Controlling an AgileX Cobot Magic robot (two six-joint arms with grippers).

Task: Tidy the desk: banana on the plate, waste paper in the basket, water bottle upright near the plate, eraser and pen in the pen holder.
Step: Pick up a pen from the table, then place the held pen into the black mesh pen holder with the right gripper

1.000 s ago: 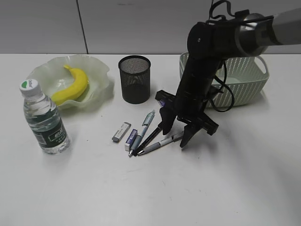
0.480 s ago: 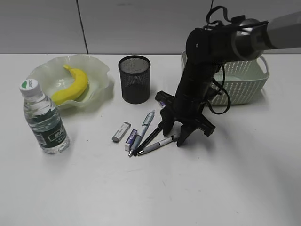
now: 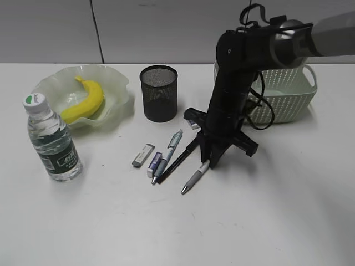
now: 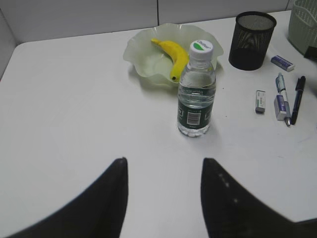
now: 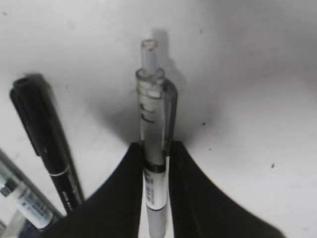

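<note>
We record the desk (image 3: 288, 221), a plain white top, with positions taken from the pen holder (image 3: 158, 93), a black mesh cup standing on it. To its left, the plate (image 3: 116, 83). Front-left of the holder, nearer us than the plate, the water bottle (image 3: 52, 141), upright. To the holder's right, the basket (image 3: 294, 100). In front of the holder, a white eraser (image 3: 143, 155), a purple-sleeved eraser (image 3: 155, 164), a blue-grey pen (image 3: 168, 154), a black pen (image 3: 176, 162) and a clear pen (image 3: 195, 178), the last farthest right. Just right of the holder, a third eraser (image 4: 283, 62)

Banana (image 3: 89, 100) on plate (image 3: 119, 83), bottle (image 3: 51, 141) seemingly before.
</note>
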